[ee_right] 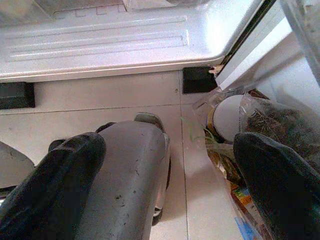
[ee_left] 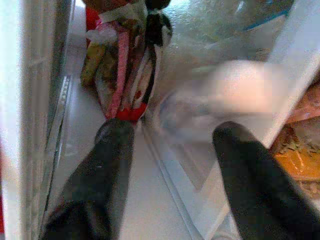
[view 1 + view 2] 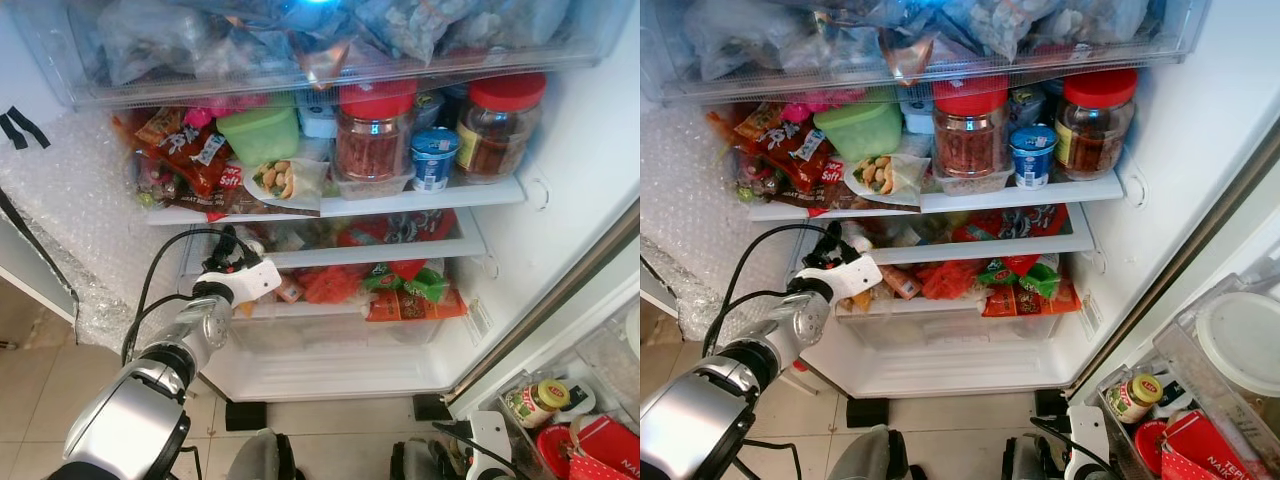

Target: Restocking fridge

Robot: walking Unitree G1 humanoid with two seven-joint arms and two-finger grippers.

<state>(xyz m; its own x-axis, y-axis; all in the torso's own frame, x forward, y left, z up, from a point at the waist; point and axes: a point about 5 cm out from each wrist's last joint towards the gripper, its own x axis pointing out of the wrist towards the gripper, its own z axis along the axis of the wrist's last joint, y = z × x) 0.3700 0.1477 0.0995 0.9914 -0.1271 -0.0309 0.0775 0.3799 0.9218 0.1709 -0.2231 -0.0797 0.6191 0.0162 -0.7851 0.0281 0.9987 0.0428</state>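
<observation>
The open fridge holds two red-lidded jars, a green tub, a blue yoghurt cup and snack packets on its upper shelf. Red and green packets lie lower down. My left gripper reaches into the left end of the middle shelf. In the left wrist view it stands open beside the fridge's white inner wall, a clear plastic bag and upright packets just ahead, nothing between its fingers. My right gripper hangs low and open over the tiled floor.
Bubble wrap covers the fridge's left wall. The door bin at the right holds a yellow-lidded jar and a red box. A packed clear drawer sits at the top. Beige floor tiles lie below.
</observation>
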